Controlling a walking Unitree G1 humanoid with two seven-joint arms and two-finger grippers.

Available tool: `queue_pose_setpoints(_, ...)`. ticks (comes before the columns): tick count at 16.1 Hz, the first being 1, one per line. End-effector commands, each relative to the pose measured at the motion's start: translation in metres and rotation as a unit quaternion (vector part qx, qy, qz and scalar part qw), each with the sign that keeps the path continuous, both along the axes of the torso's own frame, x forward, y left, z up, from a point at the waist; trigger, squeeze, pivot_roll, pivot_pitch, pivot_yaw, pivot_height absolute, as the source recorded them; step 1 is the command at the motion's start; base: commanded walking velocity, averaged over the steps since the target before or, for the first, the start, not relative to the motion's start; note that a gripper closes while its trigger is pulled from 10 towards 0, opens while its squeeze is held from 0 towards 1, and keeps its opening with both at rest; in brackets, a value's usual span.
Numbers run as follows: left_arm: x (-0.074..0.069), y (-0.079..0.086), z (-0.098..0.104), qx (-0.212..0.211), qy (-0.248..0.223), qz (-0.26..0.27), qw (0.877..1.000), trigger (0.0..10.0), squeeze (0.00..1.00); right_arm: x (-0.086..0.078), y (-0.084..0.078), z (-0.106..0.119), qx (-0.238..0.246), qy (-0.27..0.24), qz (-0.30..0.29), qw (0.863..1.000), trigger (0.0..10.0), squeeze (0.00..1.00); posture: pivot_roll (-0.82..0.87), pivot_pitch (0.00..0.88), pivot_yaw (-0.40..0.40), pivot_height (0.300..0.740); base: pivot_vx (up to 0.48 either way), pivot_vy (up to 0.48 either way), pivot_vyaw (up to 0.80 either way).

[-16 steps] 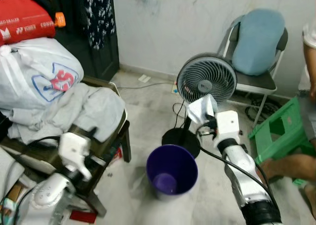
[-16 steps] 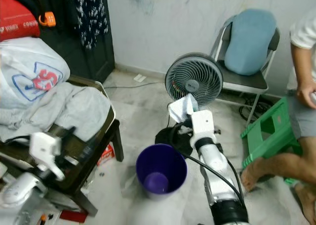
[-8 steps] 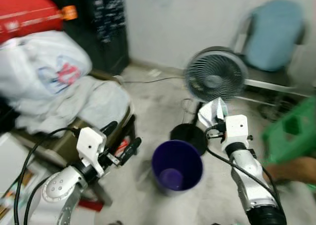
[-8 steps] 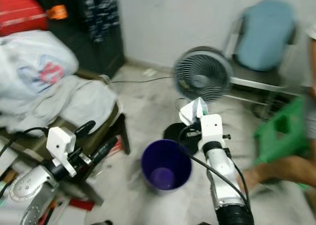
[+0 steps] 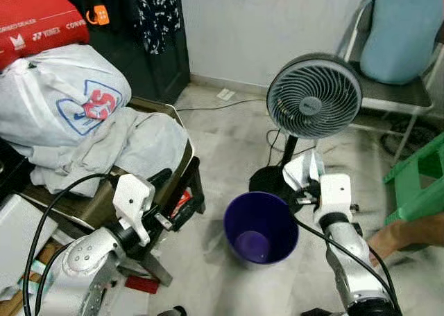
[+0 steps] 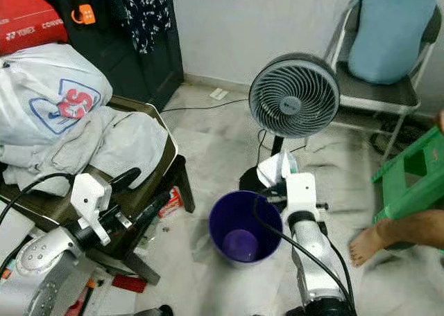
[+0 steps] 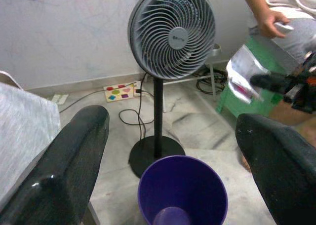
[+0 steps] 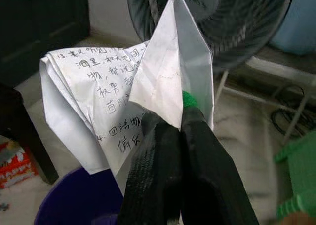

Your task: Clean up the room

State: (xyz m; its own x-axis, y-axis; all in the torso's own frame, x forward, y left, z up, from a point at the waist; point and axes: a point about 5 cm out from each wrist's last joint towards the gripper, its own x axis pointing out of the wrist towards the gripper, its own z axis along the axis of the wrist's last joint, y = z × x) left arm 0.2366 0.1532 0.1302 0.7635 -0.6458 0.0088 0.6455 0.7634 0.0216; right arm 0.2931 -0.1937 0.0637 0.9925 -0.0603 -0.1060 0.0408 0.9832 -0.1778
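Observation:
My right gripper (image 5: 305,189) is shut on a crumpled sheet of handwritten paper (image 8: 123,96), held just right of and above the rim of a purple bin (image 5: 261,226) on the floor. The paper (image 5: 302,170) shows white in front of the fan's pole. My left gripper (image 5: 173,198) stands open to the left of the bin, its two black fingers (image 7: 69,161) wide apart with nothing between them. The bin (image 7: 182,190) lies ahead of it.
A grey pedestal fan (image 5: 313,95) stands behind the bin. A chair piled with clothes and a plastic bag (image 5: 62,101) is at left. A folding chair with a blue cushion (image 5: 399,32), a green stool (image 5: 416,184) and a person's foot (image 6: 368,240) are at right.
The camera has shifted, so the whole scene sits differently. My left arm is still in view with its fingers open. The right gripper still holds the paper by the bin.

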Motion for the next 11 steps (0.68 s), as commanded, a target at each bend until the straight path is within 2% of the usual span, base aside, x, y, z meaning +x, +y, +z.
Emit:
queue_pose_setpoints(1,-0.007,-0.001,0.0,0.009,0.009,-0.015,1.0,10.0,0.0,-0.008,-0.012,-0.011,0.005,0.017,-0.033,0.999,10.0,0.0,0.02,0.187,0.089,0.74,0.0,0.0,0.0)
queue_pose_setpoints(3,-0.013,0.002,0.001,0.012,0.016,-0.019,1.0,10.0,0.0,-0.016,-0.019,-0.024,0.008,0.037,-0.055,0.998,10.0,0.0,0.04,0.201,0.106,0.74,0.0,0.0,0.0)
queue_pose_setpoints(6,-0.017,0.005,0.004,0.015,0.022,-0.02,0.999,10.0,0.0,-0.015,-0.018,-0.031,0.007,0.047,-0.058,0.997,10.0,0.0,0.07,0.224,0.129,0.74,0.0,0.0,0.0)
queue_pose_setpoints(11,-0.019,0.007,0.008,0.02,0.029,-0.021,0.999,10.0,0.0,0.011,-0.012,-0.025,0.023,0.053,-0.056,0.997,10.0,0.0,0.1,0.236,0.131,0.74,0.0,0.0,0.0)
